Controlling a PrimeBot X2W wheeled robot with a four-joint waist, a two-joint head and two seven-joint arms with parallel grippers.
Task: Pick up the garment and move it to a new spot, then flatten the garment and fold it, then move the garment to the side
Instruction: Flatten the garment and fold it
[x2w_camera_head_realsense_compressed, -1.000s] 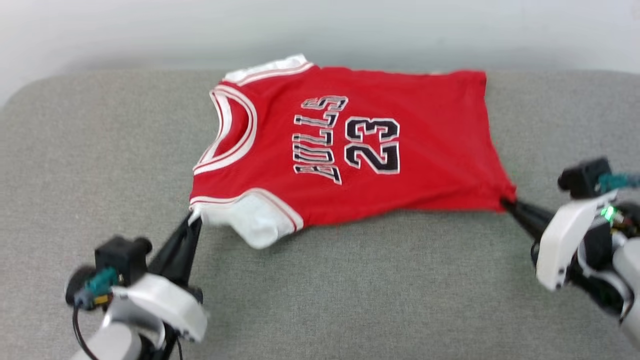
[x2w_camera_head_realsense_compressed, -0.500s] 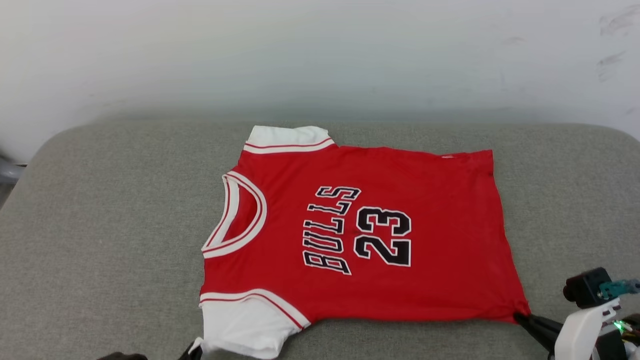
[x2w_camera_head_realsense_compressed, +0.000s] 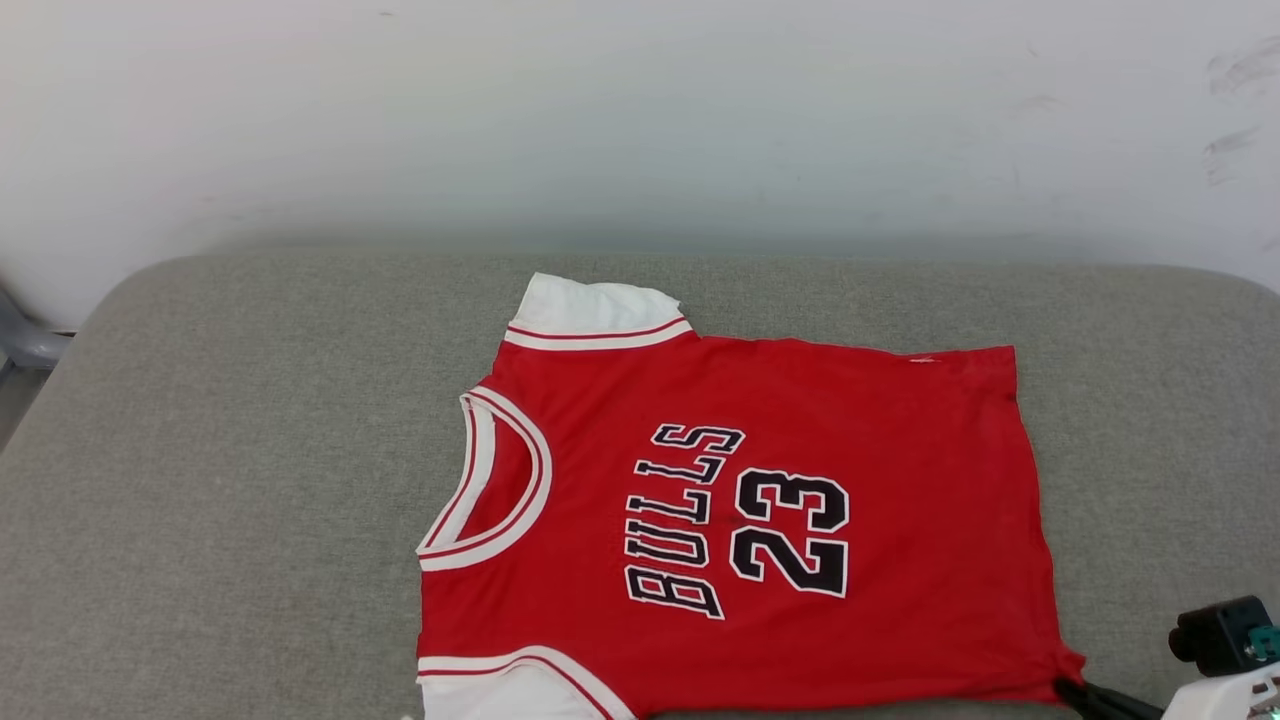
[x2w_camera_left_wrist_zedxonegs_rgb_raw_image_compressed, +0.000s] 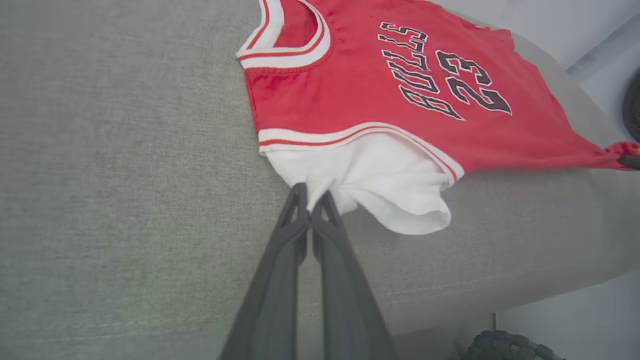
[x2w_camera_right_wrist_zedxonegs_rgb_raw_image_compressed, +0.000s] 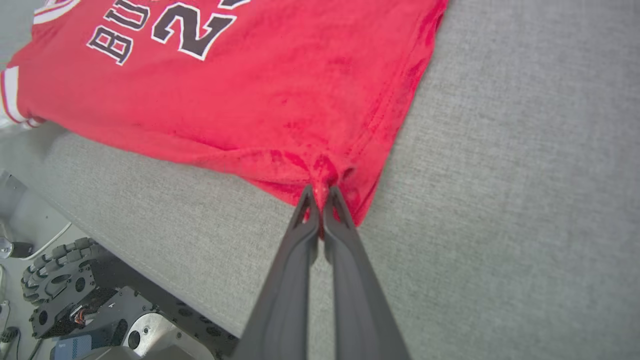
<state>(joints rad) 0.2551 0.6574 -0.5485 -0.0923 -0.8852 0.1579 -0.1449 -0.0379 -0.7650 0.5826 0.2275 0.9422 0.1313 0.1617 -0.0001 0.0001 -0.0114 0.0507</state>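
Note:
The garment (x2w_camera_head_realsense_compressed: 760, 500), a red jersey with white sleeve panels, lies spread face up on the grey cushion (x2w_camera_head_realsense_compressed: 250, 480), its collar toward the left. The black "BULLS" and "23" read sideways. My left gripper (x2w_camera_left_wrist_zedxonegs_rgb_raw_image_compressed: 312, 192) is shut on the near white sleeve's edge (x2w_camera_left_wrist_zedxonegs_rgb_raw_image_compressed: 380, 180) of the garment (x2w_camera_left_wrist_zedxonegs_rgb_raw_image_compressed: 350, 85). At the near hem corner of the garment (x2w_camera_right_wrist_zedxonegs_rgb_raw_image_compressed: 280, 90), my right gripper (x2w_camera_right_wrist_zedxonegs_rgb_raw_image_compressed: 320, 192) is shut on the bunched red cloth; in the head view its dark fingers (x2w_camera_head_realsense_compressed: 1095, 697) reach that corner at the lower right. The cloth is pulled taut between both grips.
A pale wall (x2w_camera_head_realsense_compressed: 640, 120) rises behind the cushion. The cushion's front edge (x2w_camera_right_wrist_zedxonegs_rgb_raw_image_compressed: 150, 275) drops off just behind my grippers, with the robot's wheeled base (x2w_camera_right_wrist_zedxonegs_rgb_raw_image_compressed: 65, 280) below. Bare grey fabric lies left and right of the jersey.
The head camera has tilted up, so the jersey and grippers sit lower in the picture and more wall shows. The jersey lies flatter, spread out; both grips remain held.

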